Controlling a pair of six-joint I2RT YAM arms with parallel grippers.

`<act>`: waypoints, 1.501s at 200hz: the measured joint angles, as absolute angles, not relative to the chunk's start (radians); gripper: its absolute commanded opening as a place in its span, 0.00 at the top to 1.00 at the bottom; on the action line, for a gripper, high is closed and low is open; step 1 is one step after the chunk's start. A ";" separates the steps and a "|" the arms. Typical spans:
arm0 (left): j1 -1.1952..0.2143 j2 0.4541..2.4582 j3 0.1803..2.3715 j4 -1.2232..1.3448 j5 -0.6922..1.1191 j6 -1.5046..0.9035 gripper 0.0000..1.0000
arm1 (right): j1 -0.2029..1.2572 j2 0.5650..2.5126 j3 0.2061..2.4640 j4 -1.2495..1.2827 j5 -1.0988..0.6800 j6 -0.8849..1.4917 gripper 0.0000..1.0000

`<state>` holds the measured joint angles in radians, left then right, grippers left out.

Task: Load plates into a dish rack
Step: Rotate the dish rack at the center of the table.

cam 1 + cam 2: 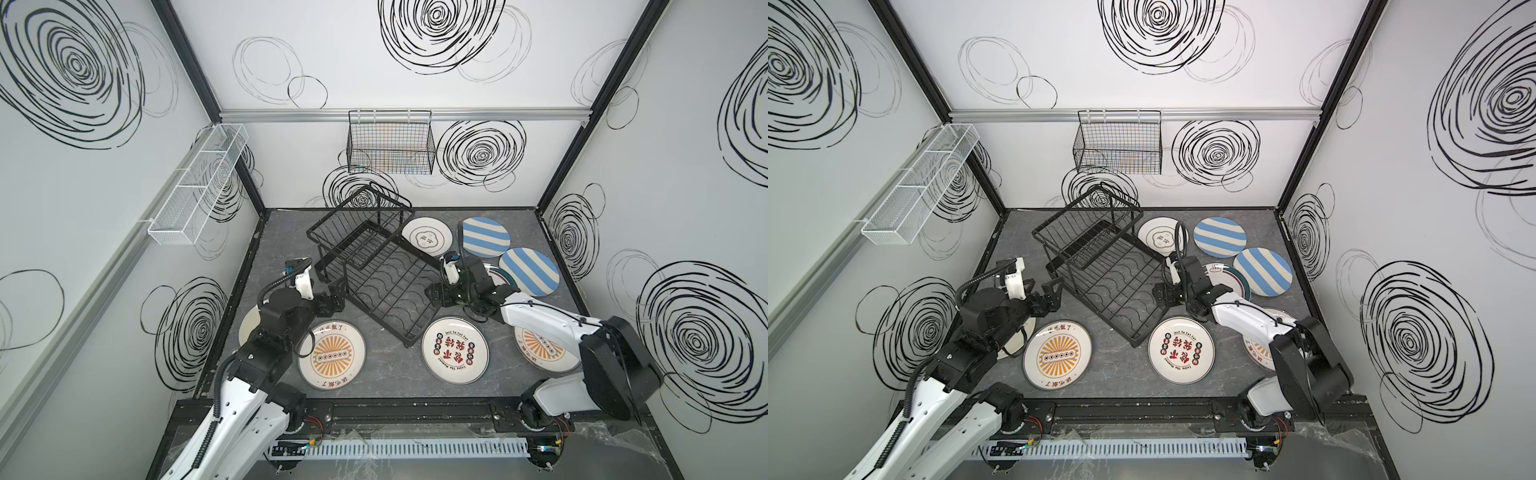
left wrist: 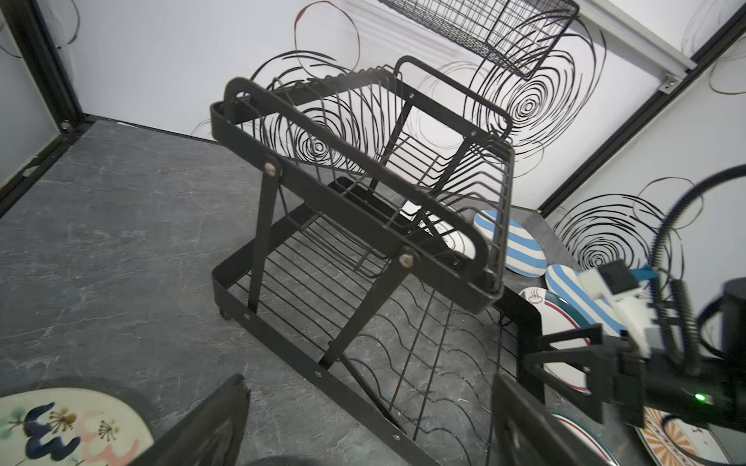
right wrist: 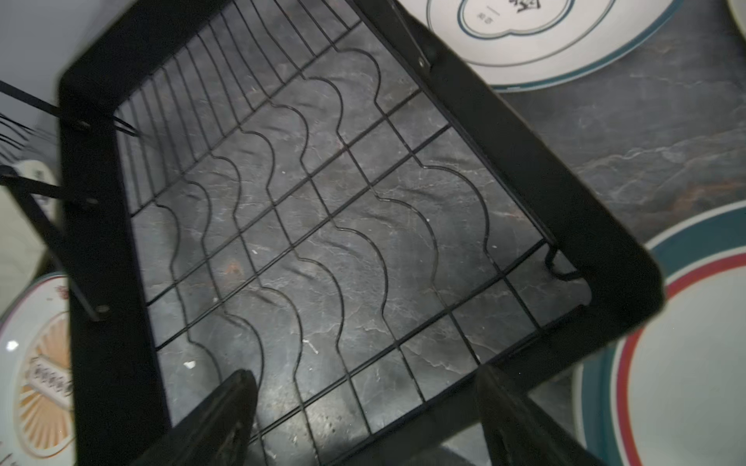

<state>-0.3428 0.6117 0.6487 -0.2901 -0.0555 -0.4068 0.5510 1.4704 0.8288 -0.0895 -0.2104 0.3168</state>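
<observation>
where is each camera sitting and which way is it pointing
Top views: high at the front, facing down and toward the back wall; both show the dish rack, the plates around it, the left arm and the right arm.
Left wrist: on the left arm, facing across the rack's raised basket; its own open jaws and the right arm show.
Right wrist: on the right arm, facing down into the rack's lower tray; only its open jaws show.
Shared: both wrist views catch the green-red rimmed plate.
</observation>
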 measured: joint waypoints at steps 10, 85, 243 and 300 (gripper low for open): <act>-0.333 0.624 0.651 -0.290 -0.030 -0.403 0.04 | 0.556 1.509 0.882 -0.117 -0.188 0.297 0.10; -0.205 0.617 0.651 -0.313 0.090 -0.393 0.04 | 0.446 1.733 1.170 -0.154 -0.072 0.084 0.06; -0.181 0.614 0.624 -0.303 0.183 -0.385 0.04 | 0.433 1.928 1.277 -0.184 -0.224 -0.091 0.06; -0.181 0.612 0.624 -0.305 0.181 -0.385 0.04 | 0.463 1.933 1.290 -0.186 -0.292 -0.089 0.08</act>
